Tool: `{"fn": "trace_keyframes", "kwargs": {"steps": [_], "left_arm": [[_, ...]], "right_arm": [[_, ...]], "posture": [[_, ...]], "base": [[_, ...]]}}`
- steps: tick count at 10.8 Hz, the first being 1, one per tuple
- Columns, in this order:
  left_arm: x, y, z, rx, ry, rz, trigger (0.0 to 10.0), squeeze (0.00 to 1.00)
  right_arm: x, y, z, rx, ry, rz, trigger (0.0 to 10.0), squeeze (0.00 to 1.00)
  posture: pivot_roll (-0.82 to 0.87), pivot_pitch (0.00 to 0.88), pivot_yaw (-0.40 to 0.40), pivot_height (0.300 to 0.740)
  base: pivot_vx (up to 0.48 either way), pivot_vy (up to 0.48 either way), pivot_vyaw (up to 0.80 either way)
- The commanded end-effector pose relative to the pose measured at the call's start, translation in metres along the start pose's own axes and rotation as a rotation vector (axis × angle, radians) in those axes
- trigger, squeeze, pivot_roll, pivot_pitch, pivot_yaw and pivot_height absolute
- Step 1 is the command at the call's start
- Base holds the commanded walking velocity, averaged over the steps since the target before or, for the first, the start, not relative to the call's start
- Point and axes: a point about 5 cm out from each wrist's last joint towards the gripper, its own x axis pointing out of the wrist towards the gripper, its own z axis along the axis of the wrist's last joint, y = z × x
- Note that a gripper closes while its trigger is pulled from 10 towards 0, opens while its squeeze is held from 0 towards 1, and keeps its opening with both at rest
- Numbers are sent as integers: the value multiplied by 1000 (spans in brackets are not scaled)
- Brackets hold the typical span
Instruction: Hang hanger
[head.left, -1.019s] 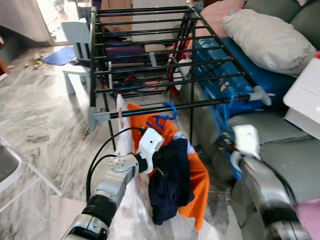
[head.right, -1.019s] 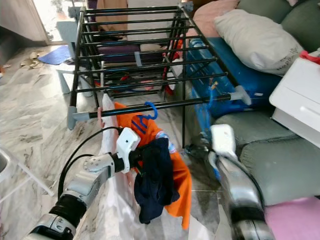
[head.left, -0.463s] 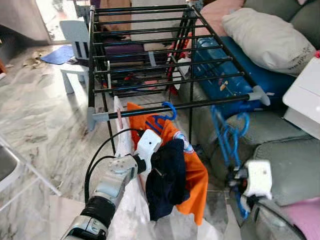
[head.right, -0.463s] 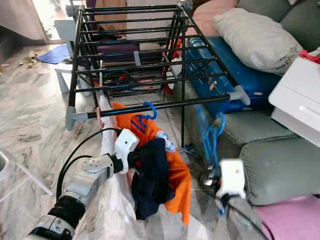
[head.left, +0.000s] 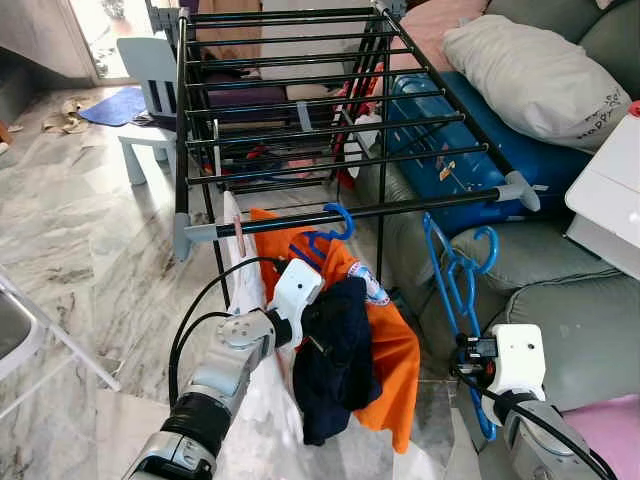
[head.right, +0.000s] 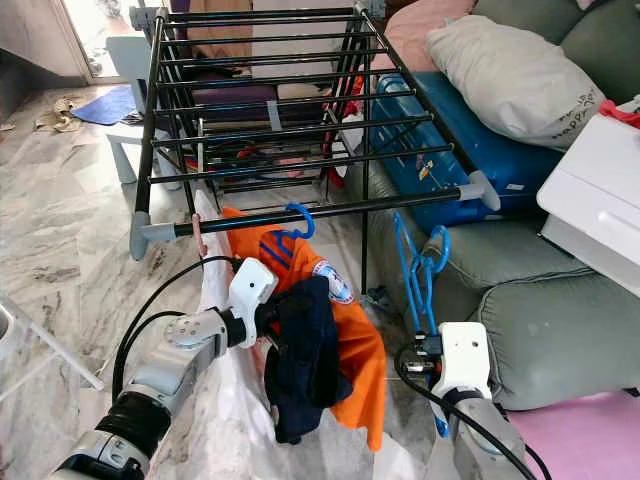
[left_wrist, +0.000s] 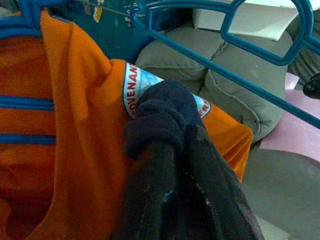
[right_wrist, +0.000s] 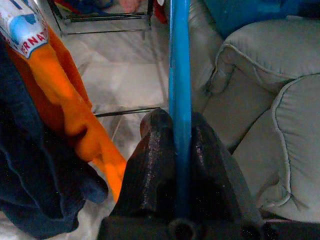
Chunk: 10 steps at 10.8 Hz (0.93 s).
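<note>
A blue plastic hanger (head.left: 447, 268) stands upright in front of the sofa, below the right end of the black drying rack's front rail (head.left: 400, 208). My right gripper (right_wrist: 179, 120) is shut on its lower bar, low at the right (head.left: 470, 362). An orange shirt (head.left: 390, 340) hangs on another blue hanger whose hook (head.left: 340, 222) sits over that rail. My left gripper (head.left: 318, 338) is shut on a dark navy garment (left_wrist: 170, 150) that droops in front of the orange shirt.
The rack (head.left: 300, 100) holds clothes beneath its bars. A grey-green sofa (head.left: 570, 300) with a blue suitcase (head.left: 450, 130) and a pillow (head.left: 540, 80) lines the right. A white box (head.left: 610, 200) is at far right, and a pale chair (head.left: 150, 70) stands to the left of the rack.
My right arm has drawn back toward me, bringing the blue hanger with it. The left arm and navy garment have stayed nearly still.
</note>
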Motion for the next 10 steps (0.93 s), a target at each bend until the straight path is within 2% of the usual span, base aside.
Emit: {"fn": "trace_keyframes", "kwargs": {"steps": [1, 5, 10], "left_arm": [[1, 0, 4, 23, -12, -4, 10000, 0], [2, 1, 5, 28, -10, 0, 10000, 0], [1, 1, 4, 29, -4, -3, 10000, 0]], "right_arm": [[-1, -1, 4, -3, -8, 1, 10000, 0], [1, 0, 4, -3, -2, 3, 10000, 0], [1, 1, 3, -1, 2, 4, 10000, 0]], "posture": [[-27, 0, -50, 740], [-25, 0, -50, 740], [-24, 0, -48, 740]], "base": [[0, 0, 0], [-258, 0, 0], [-378, 0, 0]]}}
